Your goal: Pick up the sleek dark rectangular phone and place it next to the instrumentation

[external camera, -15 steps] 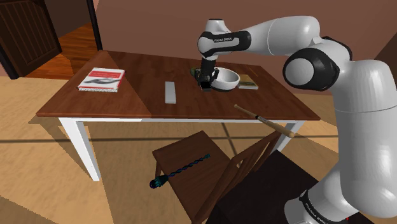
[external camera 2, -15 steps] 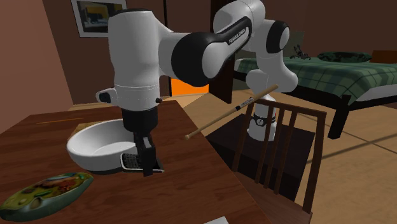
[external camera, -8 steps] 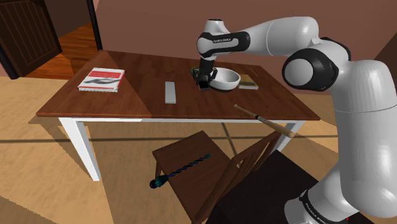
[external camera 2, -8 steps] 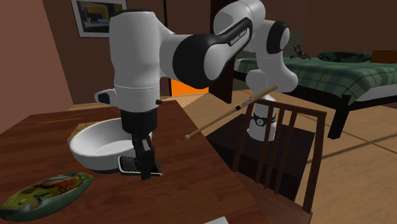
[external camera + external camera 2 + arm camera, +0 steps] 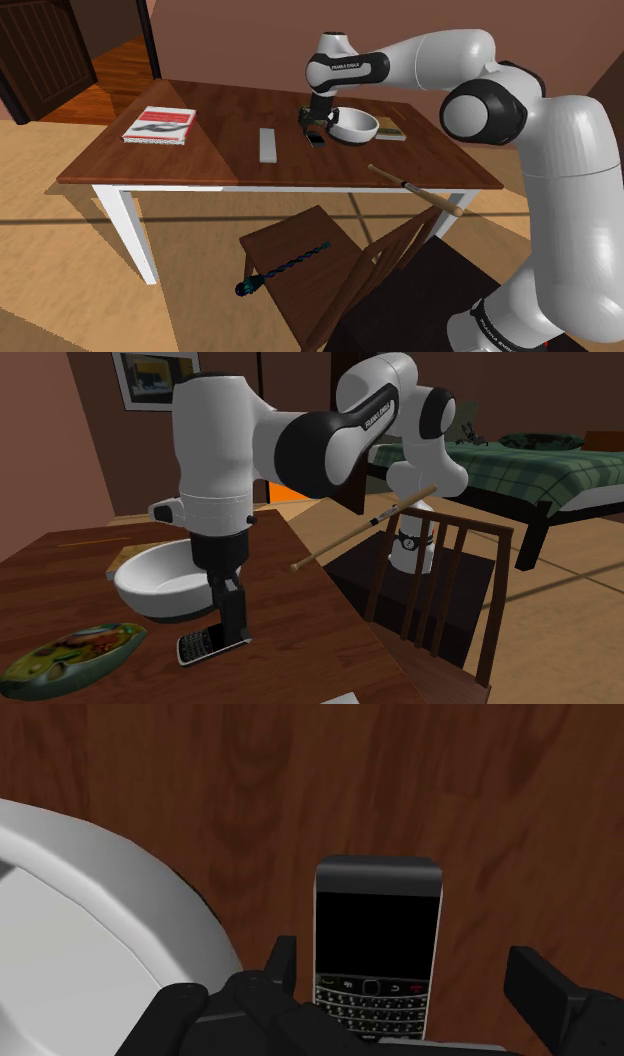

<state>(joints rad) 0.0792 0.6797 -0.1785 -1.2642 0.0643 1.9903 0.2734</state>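
The dark phone [image 5: 378, 939], with a black screen and a small keypad, lies flat on the wooden table [image 5: 200, 160]. It rests just beside the white bowl [image 5: 160, 584]. My gripper [image 5: 408, 962] hangs right over the phone's keypad end, fingers [image 5: 545, 994] open and standing apart on either side of it, not clasping it. In the second exterior view the phone [image 5: 203, 645] sticks out from under the gripper [image 5: 232, 630]. In the shoulder view the gripper [image 5: 316, 126] is just above the phone [image 5: 316, 140], left of the bowl [image 5: 356, 125].
A flat grey bar [image 5: 268, 145] lies mid-table and a red-and-white book [image 5: 160, 125] at the shoulder view's left end. A wooden stick [image 5: 415, 190] overhangs the front edge. A green leaf-patterned dish [image 5: 70, 657] sits near the bowl. A chair [image 5: 330, 265] stands in front.
The fingers have opened and let go of the phone. It was held tilted by the bowl and now lies flat on the table. The hand has lowered slightly.
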